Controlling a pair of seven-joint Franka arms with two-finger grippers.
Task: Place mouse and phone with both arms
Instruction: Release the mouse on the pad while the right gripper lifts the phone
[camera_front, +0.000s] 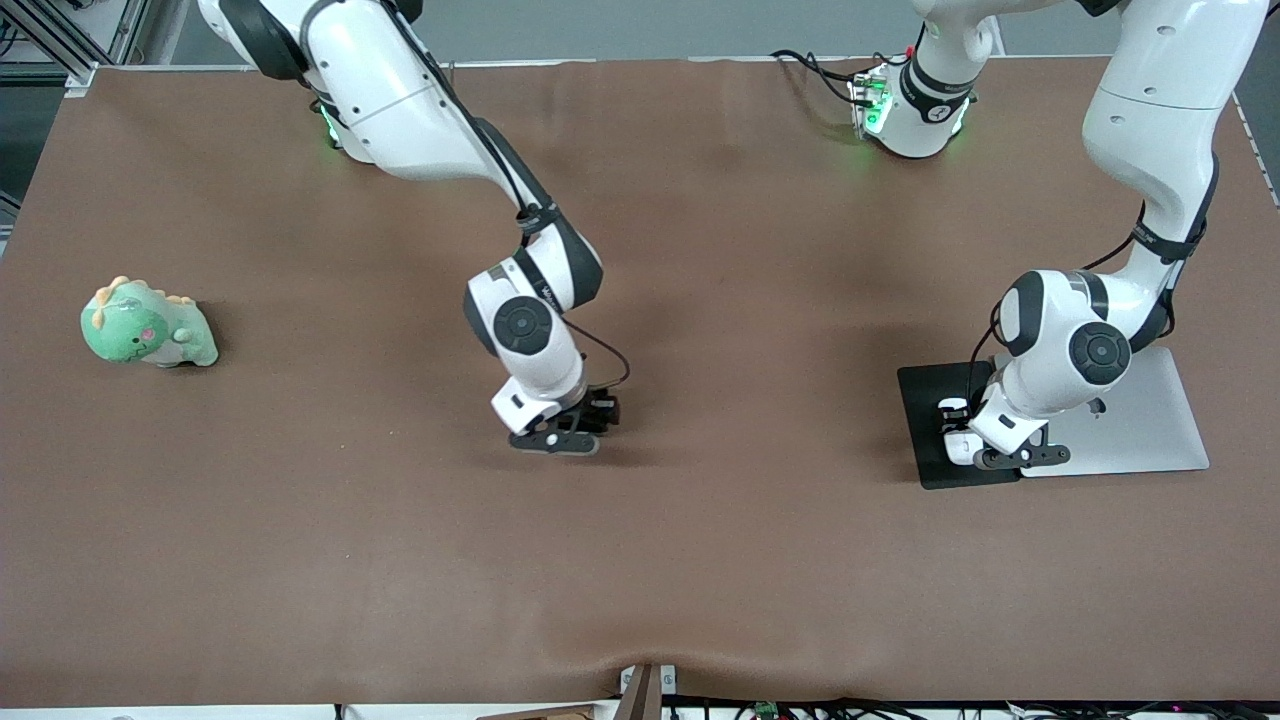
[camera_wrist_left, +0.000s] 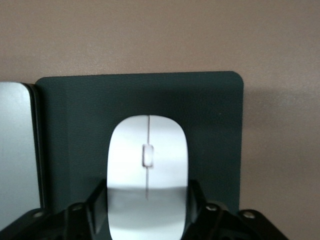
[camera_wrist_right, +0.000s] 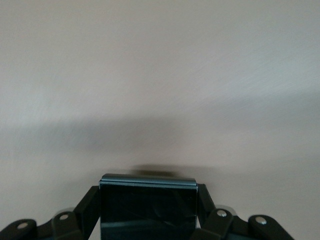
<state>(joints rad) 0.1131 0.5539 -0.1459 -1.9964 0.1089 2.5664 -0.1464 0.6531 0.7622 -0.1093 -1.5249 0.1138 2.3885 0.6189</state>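
The white mouse (camera_wrist_left: 147, 160) lies on a matte black pad (camera_wrist_left: 210, 110), and my left gripper (camera_wrist_left: 147, 205) is opening at its sides. In the front view the left gripper (camera_front: 975, 435) is low over the pad (camera_front: 925, 400) at the left arm's end of the table, and only a bit of the mouse (camera_front: 957, 447) shows. My right gripper (camera_wrist_right: 148, 210) is shut on the glossy black phone (camera_wrist_right: 147, 207) and holds it flat just over the bare brown table. In the front view the right gripper (camera_front: 585, 420) is over the table's middle.
A silver laptop-like slab (camera_front: 1140, 420) lies beside the pad, toward the left arm's end; its edge shows in the left wrist view (camera_wrist_left: 17, 150). A green plush dinosaur (camera_front: 148, 325) sits at the right arm's end of the table.
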